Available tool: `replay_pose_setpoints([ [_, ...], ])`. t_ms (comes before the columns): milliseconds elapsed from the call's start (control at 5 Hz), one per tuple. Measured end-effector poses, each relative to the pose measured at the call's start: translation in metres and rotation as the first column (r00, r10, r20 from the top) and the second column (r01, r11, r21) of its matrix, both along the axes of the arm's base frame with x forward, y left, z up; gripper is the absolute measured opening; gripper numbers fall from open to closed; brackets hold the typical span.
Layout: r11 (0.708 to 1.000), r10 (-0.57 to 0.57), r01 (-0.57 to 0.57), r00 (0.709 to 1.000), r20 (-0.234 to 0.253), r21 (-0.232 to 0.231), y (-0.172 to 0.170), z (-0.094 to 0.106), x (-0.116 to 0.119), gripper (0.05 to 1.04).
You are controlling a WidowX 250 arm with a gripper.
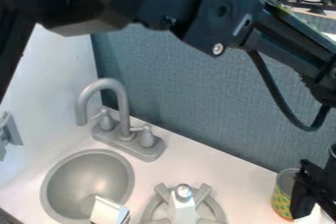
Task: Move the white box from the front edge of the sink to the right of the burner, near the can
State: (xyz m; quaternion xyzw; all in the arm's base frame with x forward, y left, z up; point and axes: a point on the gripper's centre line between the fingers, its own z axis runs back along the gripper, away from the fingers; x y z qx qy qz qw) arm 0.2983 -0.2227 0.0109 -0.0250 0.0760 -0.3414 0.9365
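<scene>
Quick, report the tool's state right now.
Tool: at the right edge, overlapping the patterned can in view; whether it is open, closed or holding the can cannot be told.

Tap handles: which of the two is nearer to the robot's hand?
The right handle, on the picture's right of the spout. It stands nearer the hand by the can; the left handle is farther away.

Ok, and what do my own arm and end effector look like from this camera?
The arm is black, built of chunky, angular segments with round, silver-coloured screw heads at a joint. A thick black cable hangs off it in a loose curve. The end effector is black too, partly cut off by the picture's right edge; I can't make out markings on it.
</scene>
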Motion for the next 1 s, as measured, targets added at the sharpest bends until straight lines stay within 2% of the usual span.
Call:
replay_pose_setpoints([
  [200,0.999,0.005,-0.004,0.999,-0.045,0.032,0.005,-0.017,-0.008,1.007],
  [400,0.995,0.076,-0.071,0.994,-0.079,0.066,0.031,-0.022,-0.019,1.007],
  [600,0.985,0.168,-0.165,0.984,-0.050,0.058,0.062,0.004,-0.010,1.007],
  [800,0.964,0.258,-0.251,0.962,-0.085,0.091,0.092,0.013,-0.028,1.007],
  [1000,0.914,0.400,-0.393,0.915,-0.054,0.107,0.126,0.031,-0.044,1.007],
])
